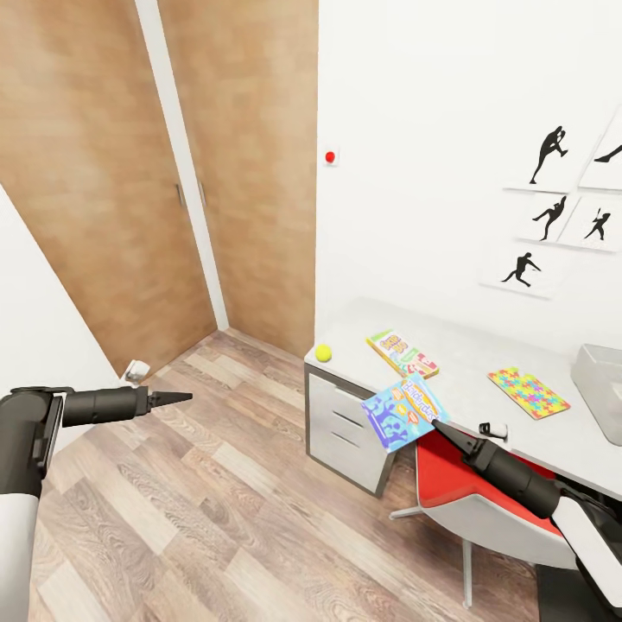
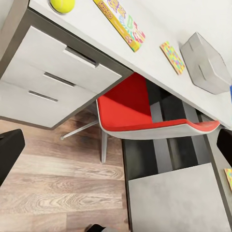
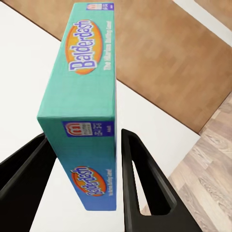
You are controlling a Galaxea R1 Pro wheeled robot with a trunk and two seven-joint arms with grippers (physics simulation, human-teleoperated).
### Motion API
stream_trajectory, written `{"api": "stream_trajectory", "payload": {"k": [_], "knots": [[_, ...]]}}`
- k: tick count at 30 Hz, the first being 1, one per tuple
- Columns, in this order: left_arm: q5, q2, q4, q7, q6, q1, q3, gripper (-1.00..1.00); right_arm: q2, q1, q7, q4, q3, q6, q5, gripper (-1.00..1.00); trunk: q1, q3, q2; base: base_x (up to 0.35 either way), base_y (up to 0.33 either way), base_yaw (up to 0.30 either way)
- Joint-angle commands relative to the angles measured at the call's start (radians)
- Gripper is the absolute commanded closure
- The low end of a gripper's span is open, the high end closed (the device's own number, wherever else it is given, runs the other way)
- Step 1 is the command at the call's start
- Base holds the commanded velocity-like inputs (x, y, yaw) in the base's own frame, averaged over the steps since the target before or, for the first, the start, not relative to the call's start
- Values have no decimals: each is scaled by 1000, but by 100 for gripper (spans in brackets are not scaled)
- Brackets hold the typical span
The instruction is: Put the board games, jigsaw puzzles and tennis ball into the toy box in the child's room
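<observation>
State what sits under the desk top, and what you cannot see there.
Under the table sit a red chair and a drawer unit with three drawers. The drawers are shut, so their contents are hidden.

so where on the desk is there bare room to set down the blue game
Free: the strip of desktop between the green-yellow board game and the jigsaw puzzle, plus the back along the wall. Crowded: the grey toy box end and the corner with the tennis ball.
</observation>
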Motion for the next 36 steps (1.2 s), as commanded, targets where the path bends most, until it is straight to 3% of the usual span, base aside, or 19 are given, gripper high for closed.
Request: {"api": "stream_trajectory", "payload": {"k": [1,21,27,33,36], "knots": [[-10,0,-1,-9,10,-1,1,-100,0,-1,1,0,0,7,-6,100,1,-2,-2,0,0,-17],[-9,1,-1,-9,10,-1,3,-100,-1,-1,7,11,-3,9,-12,100,1,7,-2,68,0,-243],[-4,-12,-2,-9,10,-1,-2,-100,0,0,54,43,-74,26,-26,100,1,10,-2,26,0,-271],[-3,-49,-2,-9,10,-1,-4,-100,0,12,116,198,-193,86,-97,100,1,13,-2,2,0,-270],[-3,-51,-2,-9,10,-1,-3,-100,0,13,122,232,-215,92,-103,100,1,14,-2,0,0,-258]]}}
